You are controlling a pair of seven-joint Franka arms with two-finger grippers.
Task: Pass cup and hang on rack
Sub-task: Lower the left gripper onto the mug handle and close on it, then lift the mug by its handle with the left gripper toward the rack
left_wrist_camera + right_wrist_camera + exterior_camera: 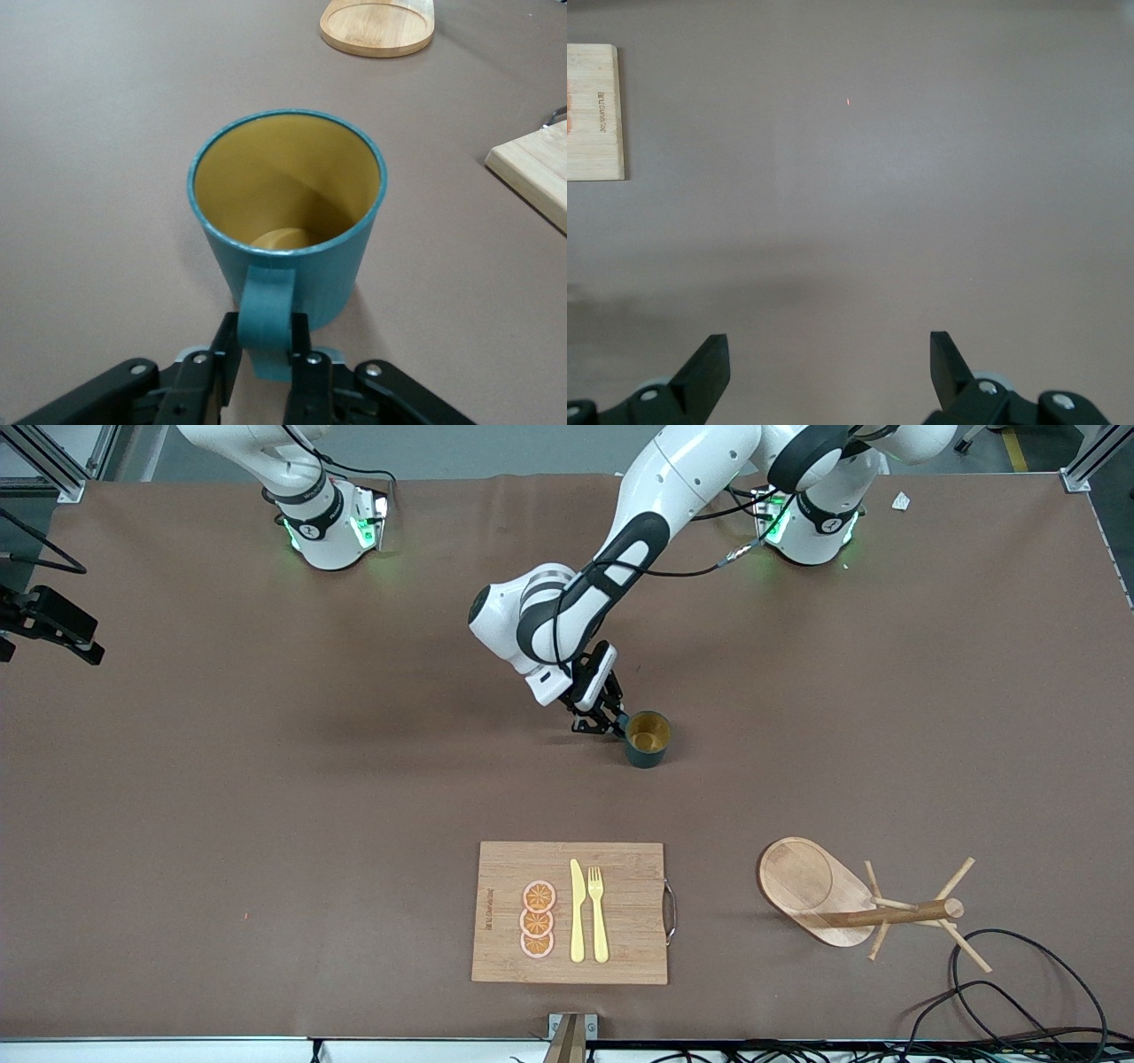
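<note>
The dark teal cup (648, 737) stands upright on the brown table near its middle, its yellowish inside showing (288, 186). My left gripper (611, 722) is down at table level beside the cup and closing on its small handle (266, 314), one finger on each side. The wooden rack (850, 903) stands nearer the front camera, toward the left arm's end; its oval base (376, 27) shows in the left wrist view. My right gripper (830, 354) is open with nothing between its fingers, over bare table; in the front view it shows at the far left edge, and that arm's base shows too.
A bamboo cutting board (571, 912) with a yellow knife, a fork and orange slices lies near the front edge, nearer the camera than the cup. Its edges show in both wrist views (540, 168) (594, 111). Black cables (1019, 992) loop by the rack.
</note>
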